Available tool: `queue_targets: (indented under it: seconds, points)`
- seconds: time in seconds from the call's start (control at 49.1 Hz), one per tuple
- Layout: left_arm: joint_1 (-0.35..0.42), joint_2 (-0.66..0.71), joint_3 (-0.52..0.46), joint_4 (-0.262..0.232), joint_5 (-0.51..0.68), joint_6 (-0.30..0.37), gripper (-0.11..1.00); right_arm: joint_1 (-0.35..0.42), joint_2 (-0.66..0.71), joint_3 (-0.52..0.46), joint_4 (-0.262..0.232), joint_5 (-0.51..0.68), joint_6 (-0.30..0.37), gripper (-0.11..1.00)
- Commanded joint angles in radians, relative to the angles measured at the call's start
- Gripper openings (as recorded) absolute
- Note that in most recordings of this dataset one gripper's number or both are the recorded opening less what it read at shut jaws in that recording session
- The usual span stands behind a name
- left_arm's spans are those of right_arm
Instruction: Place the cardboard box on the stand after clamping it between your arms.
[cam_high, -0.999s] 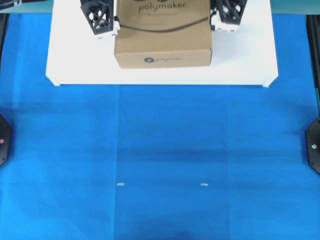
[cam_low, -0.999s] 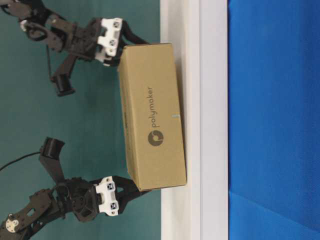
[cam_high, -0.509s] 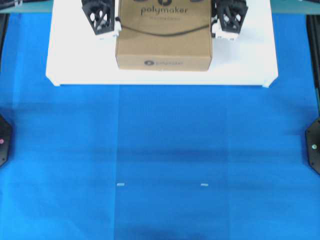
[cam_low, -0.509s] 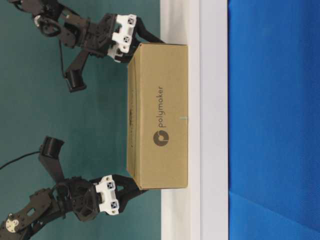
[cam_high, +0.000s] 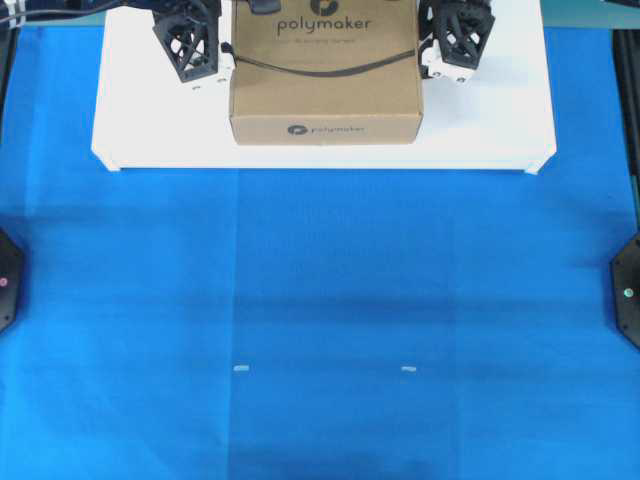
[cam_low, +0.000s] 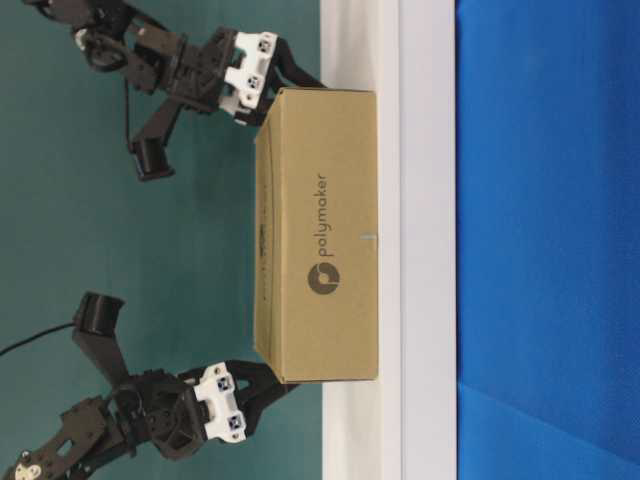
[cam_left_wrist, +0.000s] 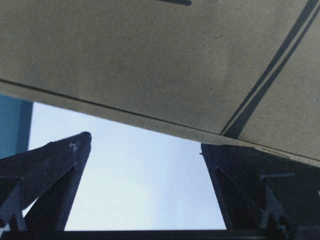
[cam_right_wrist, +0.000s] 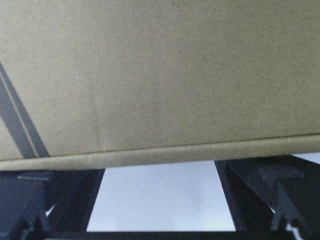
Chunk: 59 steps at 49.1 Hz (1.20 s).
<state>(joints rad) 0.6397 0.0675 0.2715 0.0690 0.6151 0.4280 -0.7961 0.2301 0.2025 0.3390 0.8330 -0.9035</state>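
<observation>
The left gripper (cam_high: 222, 68), fingers spread apart, sits just off one side of the cardboard box (cam_high: 325, 75), a sliver of white showing between its tips and the cardboard in the wrist view. Across the box, the right gripper (cam_high: 428, 62), fingers likewise spread, meets the opposite side. Between them the box rests flat on the white stand (cam_high: 150, 130), its "polymaker" logo facing up. Around the stand spreads a blue cloth (cam_high: 320, 320).

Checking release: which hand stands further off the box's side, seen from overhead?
The left hand: white stand shows between it and the cardboard box, while the right hand sits against the box's edge.
</observation>
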Motion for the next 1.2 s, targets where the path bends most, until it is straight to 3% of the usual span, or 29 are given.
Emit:
queue_targets:
  seconds: [0.0, 0.326, 0.53, 0.815, 1.182]
  points:
    - [-0.026, -0.014, -0.021, -0.021, -0.052, -0.003, 0.87, 0.018, -0.032, 0.002, 0.031, -0.014, 0.014, 0.98]
    - [-0.012, -0.032, 0.006, -0.020, -0.052, 0.026, 0.87, -0.028, -0.100, 0.078, 0.031, -0.046, 0.009, 0.98]
    - [0.021, -0.057, 0.021, -0.020, -0.051, 0.025, 0.87, -0.040, -0.107, 0.078, 0.037, -0.058, 0.008, 0.98]
    - [0.043, -0.112, 0.094, -0.020, -0.038, 0.029, 0.87, -0.092, -0.167, 0.133, 0.031, -0.048, 0.006, 0.98]
    - [0.060, -0.304, 0.221, -0.017, -0.038, 0.023, 0.87, -0.107, -0.373, 0.242, 0.035, -0.028, 0.017, 0.98]
